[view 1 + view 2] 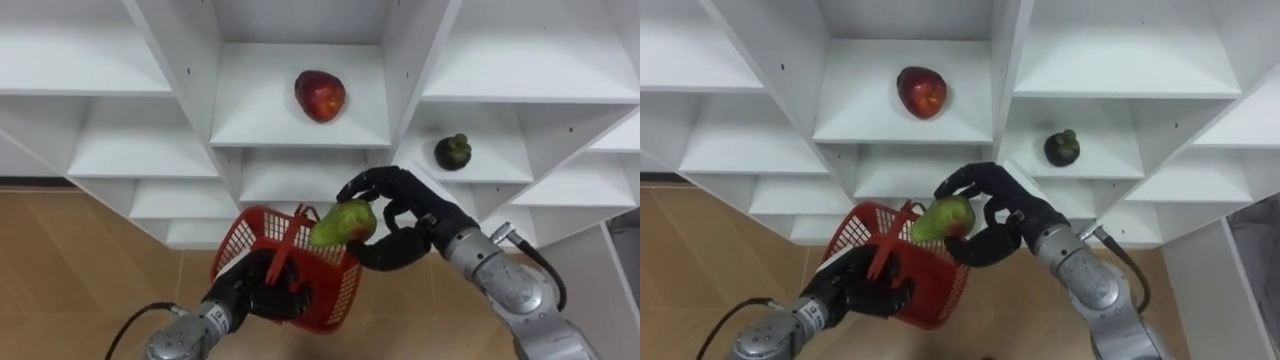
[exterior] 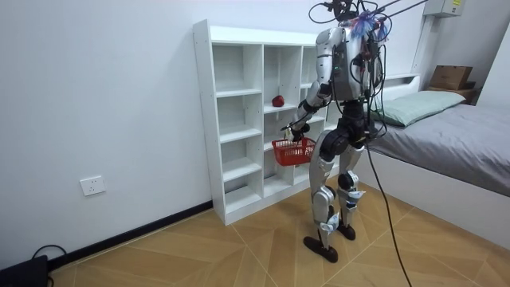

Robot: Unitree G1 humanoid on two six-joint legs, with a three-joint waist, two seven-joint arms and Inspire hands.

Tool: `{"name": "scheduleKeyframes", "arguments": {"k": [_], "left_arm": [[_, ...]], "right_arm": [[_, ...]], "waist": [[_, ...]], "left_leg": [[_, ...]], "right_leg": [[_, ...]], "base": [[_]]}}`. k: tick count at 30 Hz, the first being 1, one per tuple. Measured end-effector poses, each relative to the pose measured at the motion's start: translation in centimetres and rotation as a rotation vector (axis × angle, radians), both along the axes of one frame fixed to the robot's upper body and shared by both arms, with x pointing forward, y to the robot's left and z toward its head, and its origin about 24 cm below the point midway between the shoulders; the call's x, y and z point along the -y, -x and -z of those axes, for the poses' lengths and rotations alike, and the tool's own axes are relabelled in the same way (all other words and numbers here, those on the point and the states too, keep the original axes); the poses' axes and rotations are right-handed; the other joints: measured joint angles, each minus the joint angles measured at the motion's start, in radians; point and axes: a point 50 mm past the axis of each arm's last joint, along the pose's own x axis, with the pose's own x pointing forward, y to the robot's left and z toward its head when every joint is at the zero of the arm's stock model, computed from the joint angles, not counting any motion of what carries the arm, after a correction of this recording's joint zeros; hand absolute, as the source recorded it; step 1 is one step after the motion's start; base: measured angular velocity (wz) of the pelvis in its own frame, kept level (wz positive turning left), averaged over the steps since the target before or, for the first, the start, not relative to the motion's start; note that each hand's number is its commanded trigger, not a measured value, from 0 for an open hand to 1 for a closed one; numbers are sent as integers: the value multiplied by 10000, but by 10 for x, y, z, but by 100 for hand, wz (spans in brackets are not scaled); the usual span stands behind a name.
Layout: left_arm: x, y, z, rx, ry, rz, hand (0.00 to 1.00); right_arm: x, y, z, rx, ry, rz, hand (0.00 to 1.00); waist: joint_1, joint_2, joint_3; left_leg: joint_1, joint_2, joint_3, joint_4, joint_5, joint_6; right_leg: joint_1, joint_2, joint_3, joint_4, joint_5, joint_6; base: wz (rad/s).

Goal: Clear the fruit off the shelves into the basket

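The humanoid stood facing a white closet [image 2: 239, 119], a bed [image 2: 462, 135] behind it, with its right hand [image 1: 420, 215] curled around a green fruit [image 1: 345, 223] just above the rim of a red basket [image 1: 335, 290]. Its left hand [image 1: 265, 292] had its fingers wrapped round the basket's handle [image 1: 292, 238]. A red apple [image 1: 320, 95] lay on the middle shelf. A dark round fruit [image 1: 453, 151] sat slightly lower in the compartment to the right.

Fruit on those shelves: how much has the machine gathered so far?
Done: unclear, the inside of the red basket, carried by the left robot hand, is mostly hidden. In hand: the right robot hand grips a green fruit above the basket's rim. Left: a red apple and a dark fruit sit on the shelves.
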Motion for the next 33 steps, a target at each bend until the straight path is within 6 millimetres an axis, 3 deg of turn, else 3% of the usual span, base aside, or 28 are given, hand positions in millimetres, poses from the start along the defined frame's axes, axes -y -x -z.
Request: {"name": "scheduleKeyframes", "arguments": {"k": [4, 9, 28, 33], "left_arm": [[0, -2, -2, 70, 304, -208, 100], [13, -13, -25, 995, 1429, 111, 100], [31, -16, -40, 1589, 2069, 1005, 100], [33, -18, -46, 1809, 2203, 1163, 100]], "right_arm": [[0, 1, 4, -132, 14, 94, 100], [1, 2, 10, -312, 54, 244, 100], [3, 11, 20, -399, 1768, -361, 100], [4, 11, 21, -355, 2028, -425, 100]], "waist": [[3, 3, -1], [-12, 28, -12], [16, 52, -30], [17, 104, -72]], "left_leg": [[-8, -1, -3, 6, 1, 1], [-119, 12, 3, 111, 2, 4], [-149, 22, -3, 285, 9, 18], [-146, 20, -3, 284, 10, 18]], "right_leg": [[4, -6, -64, 0, 0, 0], [-10, -29, -109, 8, 0, 0], [34, -64, -163, 172, -54, -3], [35, -74, -182, 171, -54, -3]], "base": [[1], [5], [2], [0]]}}
